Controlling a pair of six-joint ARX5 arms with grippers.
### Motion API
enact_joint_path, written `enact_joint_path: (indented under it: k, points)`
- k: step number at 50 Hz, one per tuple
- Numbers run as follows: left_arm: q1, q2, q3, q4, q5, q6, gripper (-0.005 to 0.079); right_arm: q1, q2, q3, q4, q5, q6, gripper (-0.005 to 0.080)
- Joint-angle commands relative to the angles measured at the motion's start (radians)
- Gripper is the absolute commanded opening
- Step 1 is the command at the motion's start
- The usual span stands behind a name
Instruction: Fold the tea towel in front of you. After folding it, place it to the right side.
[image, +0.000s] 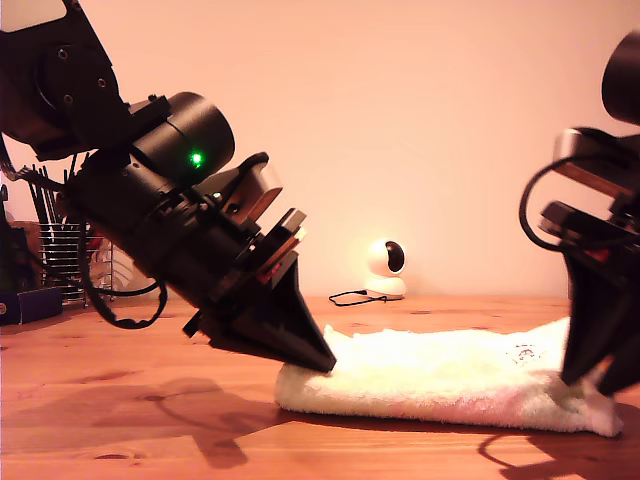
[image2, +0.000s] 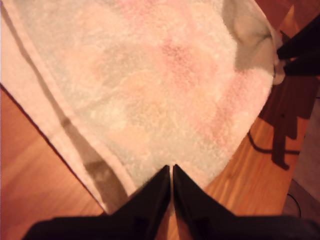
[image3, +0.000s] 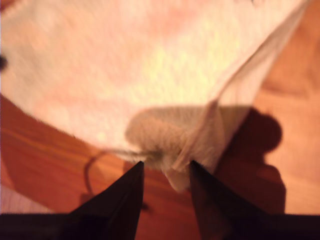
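Note:
The tea towel (image: 450, 375) lies on the wooden table (image: 130, 400) as a thick cream band with pink patches, stretching toward the exterior view's right. My first gripper (image: 325, 358) comes down at its end on the exterior view's left. In the first wrist view my first gripper (image2: 171, 170) is shut, its tips pinching the edge of the tea towel (image2: 165, 85). My second gripper (image: 600, 378) stands at the other end. It is open (image3: 166, 167), its fingers either side of a drooping corner of the tea towel (image3: 125, 65).
A small round white camera (image: 385, 268) with a black cable (image: 350, 297) stands at the back by the wall. A wire rack of utensils (image: 60, 250) sits at the exterior view's left. Bare wood shows in front of the towel.

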Motion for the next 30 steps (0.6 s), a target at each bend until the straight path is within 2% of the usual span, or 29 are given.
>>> enact_joint_path:
  k: [1, 8, 16, 30]
  points:
    - [-0.008, 0.003, -0.011, 0.014, 0.006, -0.002, -0.0021, 0.0, 0.002, 0.032, -0.019, 0.013, -0.003, 0.0263]
    - [-0.018, 0.004, -0.011, 0.019, 0.006, -0.005, -0.0021, 0.0, 0.002, 0.047, -0.051, 0.075, -0.008, 0.0262]
    - [-0.03, 0.004, -0.011, 0.026, 0.006, -0.008, -0.0021, 0.003, 0.002, 0.047, -0.052, 0.097, -0.002, 0.0262]
    - [-0.037, 0.004, -0.011, 0.034, 0.006, -0.009, -0.0021, 0.02, 0.031, 0.047, -0.022, 0.081, 0.028, 0.0262]
